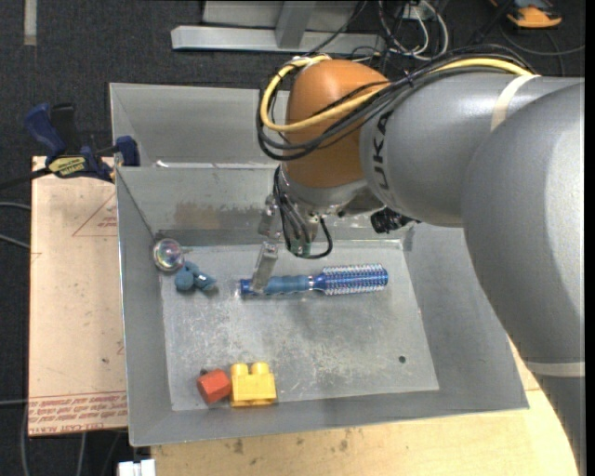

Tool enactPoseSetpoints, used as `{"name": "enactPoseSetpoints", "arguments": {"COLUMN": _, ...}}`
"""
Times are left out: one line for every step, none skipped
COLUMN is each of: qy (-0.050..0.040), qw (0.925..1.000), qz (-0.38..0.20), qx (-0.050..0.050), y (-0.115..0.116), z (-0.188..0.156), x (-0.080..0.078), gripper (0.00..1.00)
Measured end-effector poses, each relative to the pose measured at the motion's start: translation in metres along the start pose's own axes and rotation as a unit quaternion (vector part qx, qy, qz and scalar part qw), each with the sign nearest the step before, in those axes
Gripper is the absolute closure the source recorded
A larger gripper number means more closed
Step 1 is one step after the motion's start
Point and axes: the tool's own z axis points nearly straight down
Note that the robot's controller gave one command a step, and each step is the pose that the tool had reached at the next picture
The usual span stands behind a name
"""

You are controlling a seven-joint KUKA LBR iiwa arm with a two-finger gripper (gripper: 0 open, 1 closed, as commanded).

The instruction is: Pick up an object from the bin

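Around the bin (139, 223) the floor (65, 56) is dark and finely speckled, like a carpet. Beyond the far edge of the bin a flat, pale grey metal plate (232, 37) lies on this floor. Near it, toward the far right corner of the bin, there is a bundle of black and white cables (409, 23). Further right an orange thing (535, 13) is cut by the picture edge. The light is even and soft, and the shadows are weak.

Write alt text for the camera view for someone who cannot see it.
The arm's pincer is down at the handle end of a blue brush in the middle of the grey bin. A blue toy and a clear ball lie toward the view's left, with a red block and a yellow brick near the front.
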Motion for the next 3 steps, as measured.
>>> {"name": "enactPoseSetpoints", "arguments": {"qy": 0.0041, "qw": 0.9999, "qz": -0.016, "qx": 0.002, "y": -0.072, "z": 0.113, "x": -0.002, "gripper": 0.00}}
{"name": "enactPoseSetpoints", "arguments": {"qy": 0.0004, "qw": 0.9998, "qz": -0.018, "qx": 0.000, "y": -0.069, "z": 0.107, "x": -0.004, "gripper": 1.00}}
{"name": "enactPoseSetpoints", "arguments": {"qy": -0.0032, "qw": 0.9982, "qz": -0.060, "qx": -0.001, "y": -0.070, "z": -0.049, "x": 0.001, "gripper": 1.00}}
